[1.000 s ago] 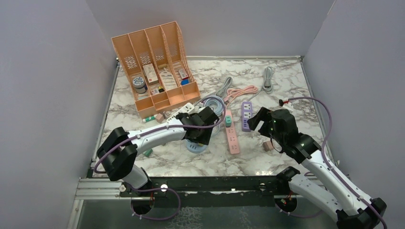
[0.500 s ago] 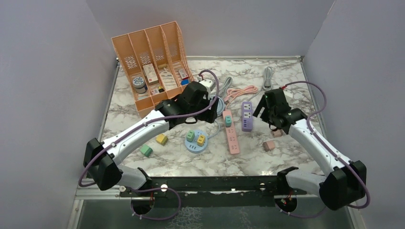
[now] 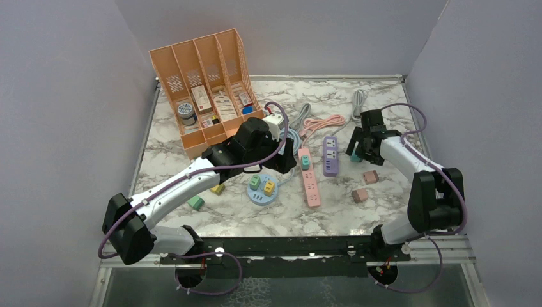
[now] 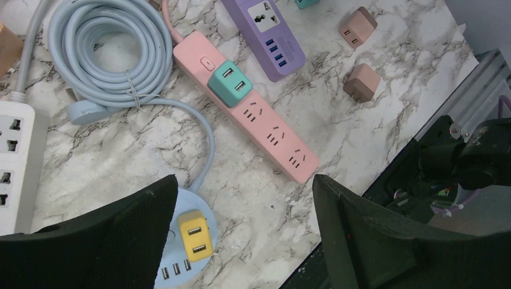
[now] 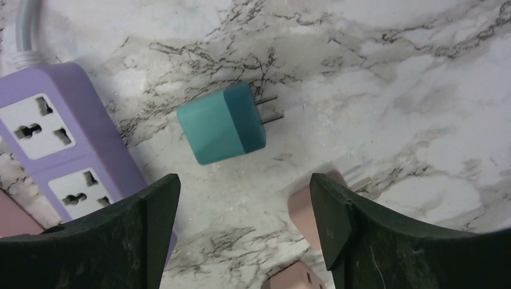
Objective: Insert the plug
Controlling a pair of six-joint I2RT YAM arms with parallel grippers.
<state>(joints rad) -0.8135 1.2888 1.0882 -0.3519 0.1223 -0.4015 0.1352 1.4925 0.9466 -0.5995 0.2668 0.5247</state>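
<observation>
Two grippers stand wide, nothing between their fingers. Toward the right edge of the white marble table [image 5: 391,90], the right gripper [image 5: 244,186] hangs over a small teal cube-shaped plug [image 5: 222,123] lying on its side, prongs bare, just beside a purple plastic power strip [image 5: 57,144]. Nearer the middle, the left gripper [image 4: 244,180] hangs over a long pink power strip [image 4: 253,114] carrying a second teal plug [image 4: 229,82].

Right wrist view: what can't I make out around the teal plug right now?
- Teal plug: in the top view, nearly hidden under the right claw.
- Purple power strip: cut by the left edge, lower end behind a finger.
- Pink adapters: one partly behind the other finger, one cut by the bottom edge.
</observation>
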